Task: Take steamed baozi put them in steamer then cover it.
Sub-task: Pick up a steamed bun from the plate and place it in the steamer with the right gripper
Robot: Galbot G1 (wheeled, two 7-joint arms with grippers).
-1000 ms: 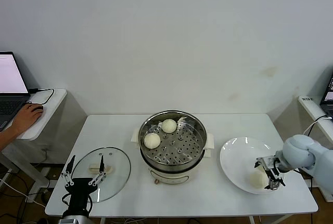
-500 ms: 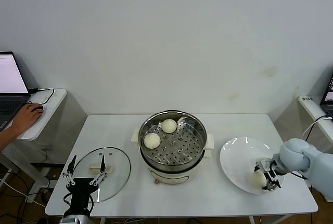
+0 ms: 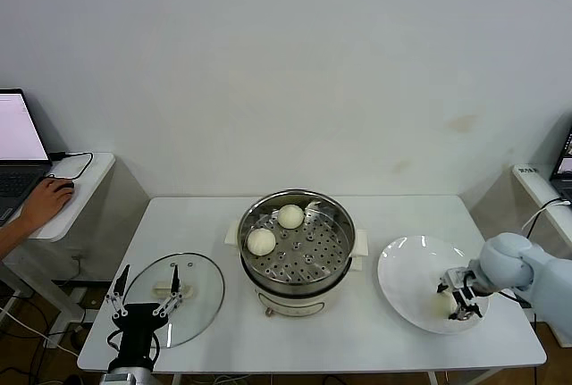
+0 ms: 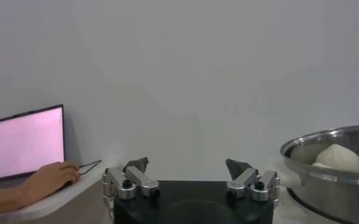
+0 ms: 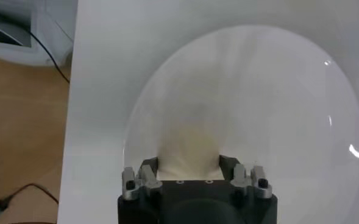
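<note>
resting low over the white plate (image 3: 407,282) at the right end of the white table (image 3: 375,211), the right gripper (image 3: 457,303) is seen with its fingers (image 5: 147,175) pressed against both sides of a steamed baozi (image 5: 189,155); in the right wrist view the cream bun is wedged between the two fingers, so it is grasped, and it cannot be told whether it is lifted off the plate. in the head view that bun is only partly hidden by the gripper.

the steamer (image 3: 297,246) is placed at the middle of the table, uncovered, on its white base. two more baozi are lying on the perforated tray inside it: one (image 3: 261,241) towards the robot's left side of the tray, the other (image 3: 290,216) farther back, near the rear wall. they are near each other but apart.

the cover (image 3: 204,291) is laid flat on the table to the left of the steamer, its white bar handle (image 3: 164,289) facing up. the left gripper (image 3: 144,295) is held well above the near part of the cover, fingers spread wide and nothing between them; in the left wrist view the left gripper (image 4: 189,178) is shown released, with the steamer's rim off to one side.

a person's hand (image 3: 46,204) is rested on a mouse beside a laptop (image 3: 18,148) on a side desk well to the left.
</note>
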